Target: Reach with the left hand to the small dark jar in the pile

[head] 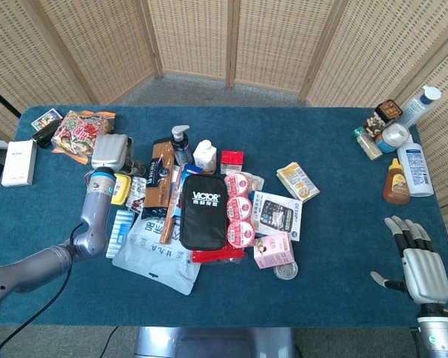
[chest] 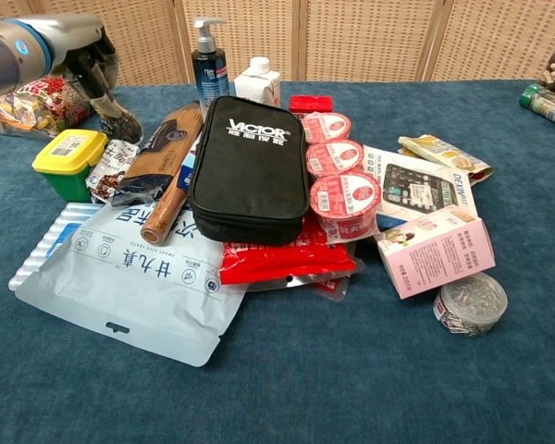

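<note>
Reach step: left hand (head: 112,153) hovers at the pile's far-left edge, grip unclear; the small dark jar shows at its fingers; next, lift it away

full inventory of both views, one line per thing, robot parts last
table: 1, blue cloth.
black case: 1, marked VICTOR, pile centre.
red cups: 3, right of the case.
pump bottle: 1, dark, behind the case.
white bottle: 1, beside the pump bottle.
pink box: 1, pile's front right.
clear tub: 1, next to the pink box.
blue pouch: 1, pile's front left.
yellow-lid box: 1, green base, pile's left.
snack bag: 1, red, far left.
white box: 1, left edge.
honey bottle: 1, brown, right edge.
small dark jar: 1, at the left hand's fingers.
left hand: fingers curled at the pile's left, grasp unclear.
right hand: open, front right.
</note>
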You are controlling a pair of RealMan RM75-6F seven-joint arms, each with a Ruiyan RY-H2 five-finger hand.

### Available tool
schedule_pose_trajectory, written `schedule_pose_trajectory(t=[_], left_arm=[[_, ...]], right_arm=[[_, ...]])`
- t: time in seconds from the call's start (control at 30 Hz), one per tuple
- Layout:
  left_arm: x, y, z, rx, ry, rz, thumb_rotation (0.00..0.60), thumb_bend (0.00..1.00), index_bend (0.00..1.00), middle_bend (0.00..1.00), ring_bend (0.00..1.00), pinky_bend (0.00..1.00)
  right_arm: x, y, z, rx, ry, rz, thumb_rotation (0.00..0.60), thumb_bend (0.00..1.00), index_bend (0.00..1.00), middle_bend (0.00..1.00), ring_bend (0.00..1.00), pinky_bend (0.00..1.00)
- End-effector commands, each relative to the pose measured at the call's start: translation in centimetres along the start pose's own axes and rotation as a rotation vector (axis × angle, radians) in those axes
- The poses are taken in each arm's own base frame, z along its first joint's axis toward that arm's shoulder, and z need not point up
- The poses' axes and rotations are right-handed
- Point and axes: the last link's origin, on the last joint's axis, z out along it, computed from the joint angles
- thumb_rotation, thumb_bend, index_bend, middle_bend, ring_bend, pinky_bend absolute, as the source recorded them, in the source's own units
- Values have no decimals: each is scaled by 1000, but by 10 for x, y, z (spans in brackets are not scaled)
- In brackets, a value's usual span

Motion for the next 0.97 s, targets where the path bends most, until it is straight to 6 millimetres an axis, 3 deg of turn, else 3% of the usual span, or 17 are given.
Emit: schedule_pose_trajectory(t=[0.03, 0.53, 0.73, 0.97], left_arm=[[23, -1, -10, -2, 32, -16, 600, 95, 828, 710, 624, 866], [110, -2, -66, -9, 134, -21, 600, 95, 832, 700, 623, 865], [127, -8, -82, 5, 154, -22, 600, 94, 831, 703, 623, 865], [129, -10, -86, 13, 148, -24, 600, 93, 829, 703, 623, 865]], right_arm=[[0, -1, 0, 4, 0, 0, 600, 0, 0, 0, 0, 0], [6, -11, -7, 54, 16, 15, 600, 0, 0, 0, 0, 0], [8, -15, -10, 70, 24, 26, 600, 0, 0, 0, 0, 0], [8, -14, -11, 70, 22, 28, 600, 0, 0, 0, 0, 0]])
